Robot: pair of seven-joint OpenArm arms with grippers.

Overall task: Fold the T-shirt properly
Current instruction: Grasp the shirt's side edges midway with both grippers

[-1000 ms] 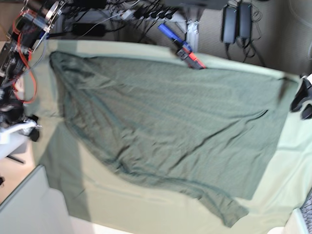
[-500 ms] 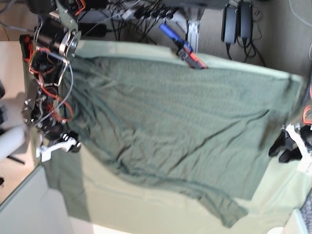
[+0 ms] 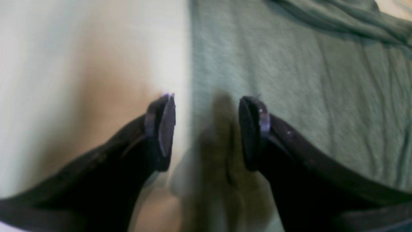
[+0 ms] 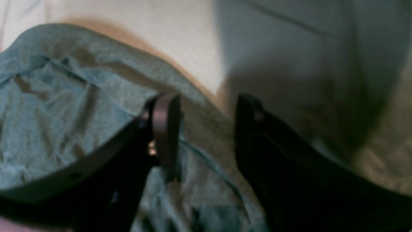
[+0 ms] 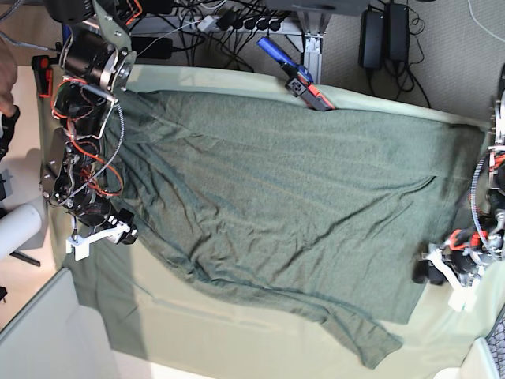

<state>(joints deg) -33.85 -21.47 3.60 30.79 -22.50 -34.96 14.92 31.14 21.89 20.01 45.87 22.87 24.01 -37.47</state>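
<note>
The olive-green T-shirt (image 5: pixel 284 189) lies spread and wrinkled across the mint table cloth (image 5: pixel 237 339), with one sleeve trailing to the front right. My left gripper (image 5: pixel 430 272) is open at the shirt's right hem edge. In the left wrist view the gripper (image 3: pixel 207 129) straddles that straight edge, with the shirt (image 3: pixel 305 80) on the right and the cloth (image 3: pixel 80 64) on the left. My right gripper (image 5: pixel 122 230) is open at the shirt's left edge. In the right wrist view the gripper (image 4: pixel 206 129) is low over the folded shirt edge (image 4: pixel 80 96). Neither gripper holds anything.
A blue and red tool (image 5: pixel 296 75) lies at the table's back edge, touching the shirt. Cables and black power bricks (image 5: pixel 383 35) are on the floor behind. A white object (image 5: pixel 20 225) stands off the table's left side. The table's front left corner is cut off diagonally.
Both arms have come in over the table. The right gripper moved to the shirt's left edge. The left gripper moved forward along the right edge to the hem near the front corner.
</note>
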